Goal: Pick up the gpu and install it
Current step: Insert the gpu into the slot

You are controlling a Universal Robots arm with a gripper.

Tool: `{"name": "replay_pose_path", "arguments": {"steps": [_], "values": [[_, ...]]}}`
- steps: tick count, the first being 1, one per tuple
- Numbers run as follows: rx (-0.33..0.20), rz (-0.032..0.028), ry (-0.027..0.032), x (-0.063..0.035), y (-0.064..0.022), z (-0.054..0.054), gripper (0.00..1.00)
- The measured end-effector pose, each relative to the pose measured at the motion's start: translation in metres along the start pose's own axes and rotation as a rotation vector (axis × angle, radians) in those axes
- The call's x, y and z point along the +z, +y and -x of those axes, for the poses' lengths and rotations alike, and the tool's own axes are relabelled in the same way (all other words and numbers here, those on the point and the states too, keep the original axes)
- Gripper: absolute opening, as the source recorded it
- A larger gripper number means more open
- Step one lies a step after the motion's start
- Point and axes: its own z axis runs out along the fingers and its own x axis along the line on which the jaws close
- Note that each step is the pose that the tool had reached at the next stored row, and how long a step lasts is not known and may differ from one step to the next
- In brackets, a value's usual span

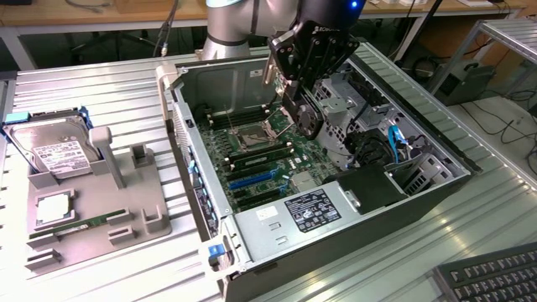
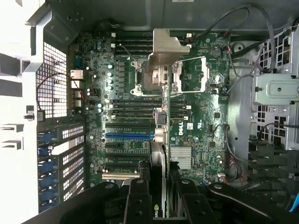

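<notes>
Over the open computer case (image 1: pixel 353 251), the end effector (image 1: pixel 300 100) is clamped on the gpu (image 1: pixel 307 123), which hangs edge-down above the motherboard (image 2: pixel 201 130), clear of the blue slot (image 2: pixel 128 136). Best done, I judge, by keeping the card's edge parallel to the slot and untilted, then seating it evenly.

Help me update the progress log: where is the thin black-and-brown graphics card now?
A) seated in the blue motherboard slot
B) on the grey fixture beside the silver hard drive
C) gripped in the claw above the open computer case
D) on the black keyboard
C: the claw is shut on the thin black-and-brown graphics card, holding it over the open black computer case.
</notes>
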Motion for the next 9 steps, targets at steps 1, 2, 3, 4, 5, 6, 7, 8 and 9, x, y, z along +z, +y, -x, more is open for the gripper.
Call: {"name": "replay_pose_path", "arguments": {"steps": [1,2,3,4,5,6,7,8,9], "values": [[0.0,0.0,-0.0005,0.0001,0.0001,-0.0004,0.26],[-0.012,-0.0002,-0.0004,0.0004,0.0001,-0.0004,0.26],[-0.03,-0.0007,0.0,0.0005,0.0001,-0.0004,0.26],[-0.047,-0.0012,0.0004,0.0006,0.0001,-0.0004,0.26],[-0.066,-0.0017,0.0009,0.0007,0.0001,-0.0004,0.26],[-0.084,-0.0022,0.0014,0.0008,0.0001,-0.0004,0.26],[-0.103,-0.0026,0.0018,0.0009,0.0001,-0.0003,0.26],[-0.12,-0.0032,0.0023,0.001,0.0001,-0.0003,0.26],[-0.139,-0.0036,0.0028,0.0011,0.0001,-0.0003,0.26]]}}
